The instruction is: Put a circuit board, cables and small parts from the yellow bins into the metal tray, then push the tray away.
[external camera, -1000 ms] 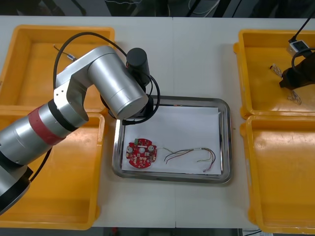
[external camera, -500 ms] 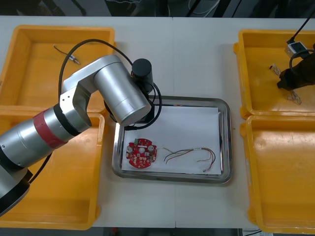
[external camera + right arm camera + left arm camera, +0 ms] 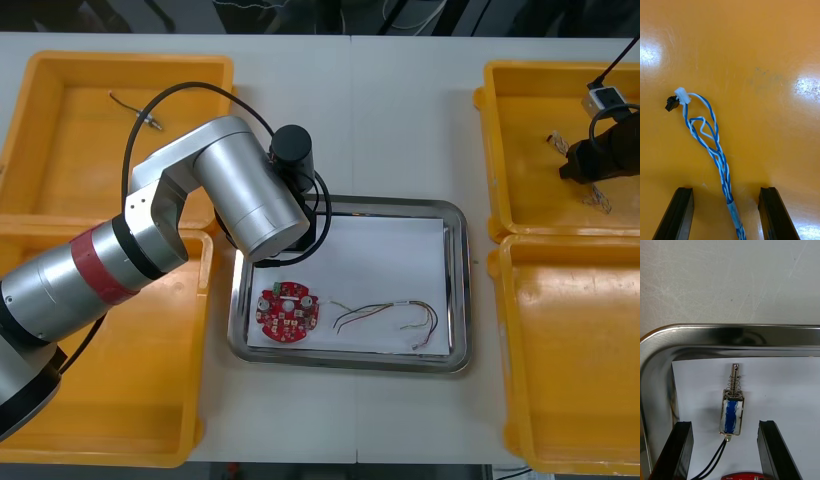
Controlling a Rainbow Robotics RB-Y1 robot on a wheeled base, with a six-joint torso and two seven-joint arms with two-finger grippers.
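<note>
My left gripper (image 3: 725,423) is open over the far left corner of the metal tray (image 3: 733,335). A small metal part (image 3: 732,410) with a blue wrap, a spring pin and black leads lies on the white floor between the fingers, touching neither. In the front view the left arm (image 3: 250,200) hides that corner of the tray (image 3: 455,290). A round red circuit board (image 3: 287,313) and a red and yellow cable (image 3: 390,315) lie in the tray. My right gripper (image 3: 726,189) (image 3: 578,166) is open low in the far right yellow bin, its fingers on either side of a twisted blue and white cable (image 3: 702,123).
Two yellow bins flank the tray on each side. The far left bin (image 3: 60,130) holds a thin black cable (image 3: 135,108). A twisted cable lies in the far right bin (image 3: 500,150) near the right gripper. Bare table lies beyond the tray.
The left arm has swung a little to the right over the tray's far left corner. The right gripper has edged slightly inside its bin.
</note>
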